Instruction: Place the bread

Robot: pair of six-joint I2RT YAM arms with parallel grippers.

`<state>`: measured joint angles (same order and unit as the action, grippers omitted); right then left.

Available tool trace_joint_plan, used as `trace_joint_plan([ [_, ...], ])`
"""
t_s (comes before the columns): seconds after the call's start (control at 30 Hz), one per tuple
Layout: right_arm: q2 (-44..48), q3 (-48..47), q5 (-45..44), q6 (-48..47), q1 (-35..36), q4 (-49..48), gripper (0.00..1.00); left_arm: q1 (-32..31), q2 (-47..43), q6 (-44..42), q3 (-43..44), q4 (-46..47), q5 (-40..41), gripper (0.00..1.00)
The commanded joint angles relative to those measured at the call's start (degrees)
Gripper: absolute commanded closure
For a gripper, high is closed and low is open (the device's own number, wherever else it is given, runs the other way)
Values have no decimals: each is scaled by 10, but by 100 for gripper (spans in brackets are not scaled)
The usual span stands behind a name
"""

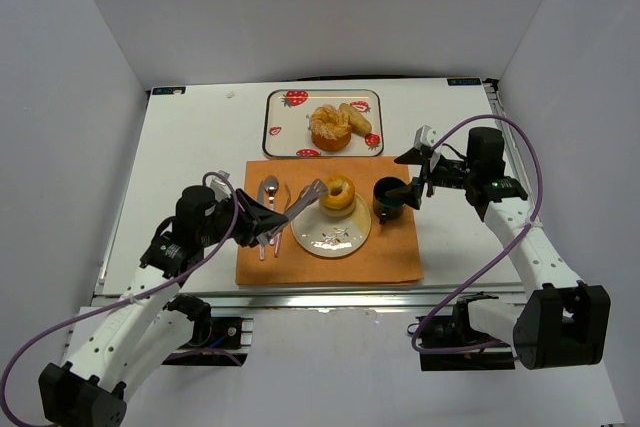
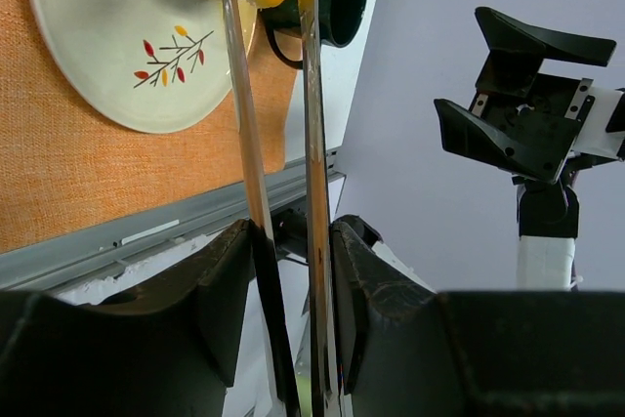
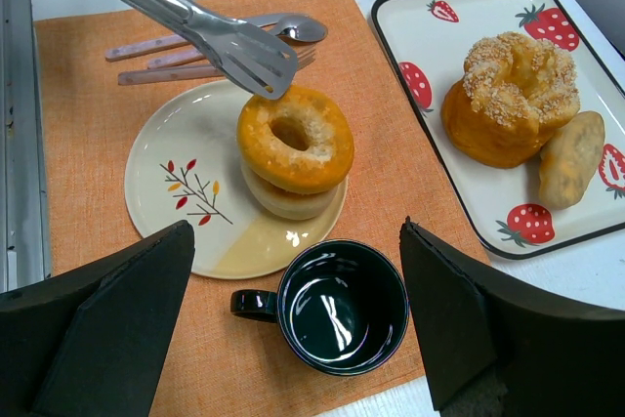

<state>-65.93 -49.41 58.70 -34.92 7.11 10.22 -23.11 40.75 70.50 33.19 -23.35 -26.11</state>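
No writing, number or brand mark can be read in any view. The only markings are pictures. A sprig of red and yellow leaves sits on the plate (image 3: 176, 158), off to one side of the tips of the tongs (image 3: 195, 21) held in the left gripper (image 1: 255, 219). Red strawberries are printed on the tray (image 1: 285, 117), well beyond that gripper. A small dark tag (image 1: 166, 90) at the far edge of the table (image 1: 200, 147) is too small to read.

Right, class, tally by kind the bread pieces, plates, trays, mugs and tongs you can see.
Bread on plate: 2
Bread on tray: 2
Plate: 1
Tray: 1
Mug: 1
Tongs: 1
Total: 8
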Motion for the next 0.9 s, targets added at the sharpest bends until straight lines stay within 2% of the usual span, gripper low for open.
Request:
trace_joint_plan([
  [0.0,11,-11,15,-5,-3,-1,11,-2,-15,-6,28,-6,2,53],
  [0.5,12,-10,19,-5,-3,-1,11,13,-20,-50,74,-87,24,53],
  [0.67,12,-10,21,-6,-3,-1,11,19,-18,-65,93,-110,39,56],
  [0.7,12,-10,21,-7,-3,-1,11,21,-17,-70,106,-115,57,59],
  [0.73,13,-10,20,-7,-3,-1,11,22,-15,-89,115,-132,75,69],
  [0.8,13,-10,22,-7,-3,-2,11,25,5,-126,163,-166,135,82],
  [0.83,13,-10,23,-7,-3,-2,11,25,16,-176,180,-201,219,95],
  [0.87,13,-10,24,-7,-3,-2,11,25,28,-209,197,-210,263,100],
])
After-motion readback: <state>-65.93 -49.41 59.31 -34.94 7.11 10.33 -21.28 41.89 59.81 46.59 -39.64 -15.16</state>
